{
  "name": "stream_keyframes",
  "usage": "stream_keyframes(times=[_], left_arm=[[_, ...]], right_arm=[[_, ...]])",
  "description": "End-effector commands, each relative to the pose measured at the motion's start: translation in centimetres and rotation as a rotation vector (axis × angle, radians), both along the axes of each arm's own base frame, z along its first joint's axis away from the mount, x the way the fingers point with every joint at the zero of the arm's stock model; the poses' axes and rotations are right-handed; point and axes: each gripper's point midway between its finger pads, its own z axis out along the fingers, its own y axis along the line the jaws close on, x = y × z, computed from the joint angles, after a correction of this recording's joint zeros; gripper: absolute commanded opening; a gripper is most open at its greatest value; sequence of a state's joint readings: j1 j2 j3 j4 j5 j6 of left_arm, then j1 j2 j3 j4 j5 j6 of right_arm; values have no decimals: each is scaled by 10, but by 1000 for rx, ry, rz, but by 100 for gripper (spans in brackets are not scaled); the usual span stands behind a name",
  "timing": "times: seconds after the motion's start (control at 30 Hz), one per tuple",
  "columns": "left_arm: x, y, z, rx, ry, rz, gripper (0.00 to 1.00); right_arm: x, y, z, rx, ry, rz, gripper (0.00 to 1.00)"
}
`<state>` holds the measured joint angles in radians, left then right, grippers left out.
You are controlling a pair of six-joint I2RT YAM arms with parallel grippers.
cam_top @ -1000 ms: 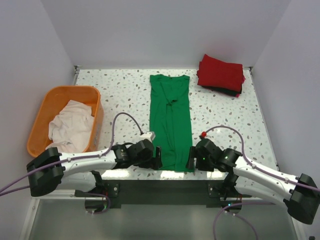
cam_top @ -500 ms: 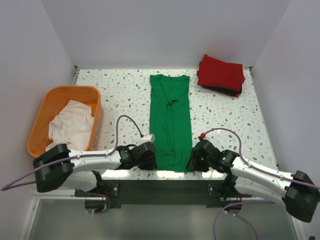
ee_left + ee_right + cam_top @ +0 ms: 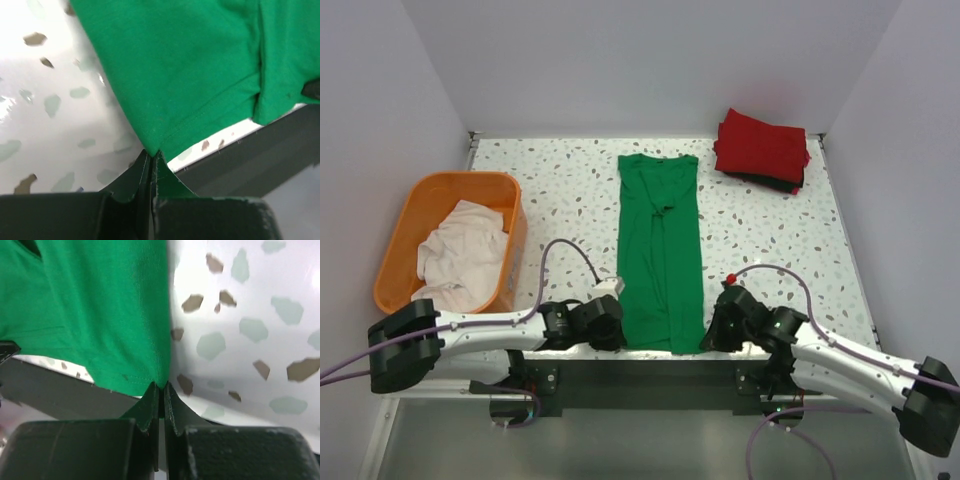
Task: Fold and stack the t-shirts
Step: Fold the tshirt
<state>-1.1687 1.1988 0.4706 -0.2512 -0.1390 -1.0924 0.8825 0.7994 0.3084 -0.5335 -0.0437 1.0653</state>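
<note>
A second ago both claws stood open beside the near hem of the green t-shirt (image 3: 660,240); now the left claw (image 3: 150,155) is pressed shut on its left hem corner and the right claw (image 3: 161,387) on the right one. The shirt lies as a long narrow strip in the middle of the worktop (image 3: 570,190). I judge the grasp is made, so lifting the hem toward the collar can follow

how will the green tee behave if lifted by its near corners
Likely floppy: the green tee lies thin and creased, so its middle should sag. Probably light: the left end effector and right end effector pinch only corner tips.
</note>
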Motion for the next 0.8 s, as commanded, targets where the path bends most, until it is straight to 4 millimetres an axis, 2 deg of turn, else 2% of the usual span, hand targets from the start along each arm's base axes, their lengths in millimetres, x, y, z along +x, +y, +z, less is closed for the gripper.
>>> stream_keyframes(times=[0.0, 0.1, 0.13, 0.33, 0.43, 0.53, 0.57, 0.6, 0.63, 0.67, 0.7, 0.77], left_arm=[[-16, -10, 11, -94, 22, -51, 0], [-16, -23, 21, -142, 21, -80, 0], [-8, -28, 29, -133, -8, -64, 0], [13, -28, 49, -113, -75, -18, 0], [35, -24, 59, -117, -105, 16, 0], [57, -28, 71, -169, -135, 27, 0], [62, -29, 75, -171, -145, 35, 0], [74, -31, 86, -181, -165, 56, 0], [81, -31, 86, -160, -174, 57, 0], [89, -29, 89, -142, -193, 78, 0], [103, -29, 96, -132, -213, 91, 0], [125, -28, 104, -143, -239, 118, 0]], right_arm=[[-20, -3, 11, 31, 55, 39, 0], [-23, 10, 25, 133, 62, 47, 0], [-22, 13, 28, 150, 52, 48, 0], [4, 16, 47, 89, -43, 38, 0], [28, 19, 59, 6, -101, 41, 0], [58, 31, 78, -26, -173, 43, 0], [72, 38, 95, -8, -212, 32, 0], [79, 41, 95, -33, -222, 39, 0], [88, 41, 99, -45, -241, 30, 0], [101, 43, 112, -33, -266, 7, 0], [110, 45, 111, -48, -270, 9, 0], [132, 45, 123, -29, -306, -18, 0]])
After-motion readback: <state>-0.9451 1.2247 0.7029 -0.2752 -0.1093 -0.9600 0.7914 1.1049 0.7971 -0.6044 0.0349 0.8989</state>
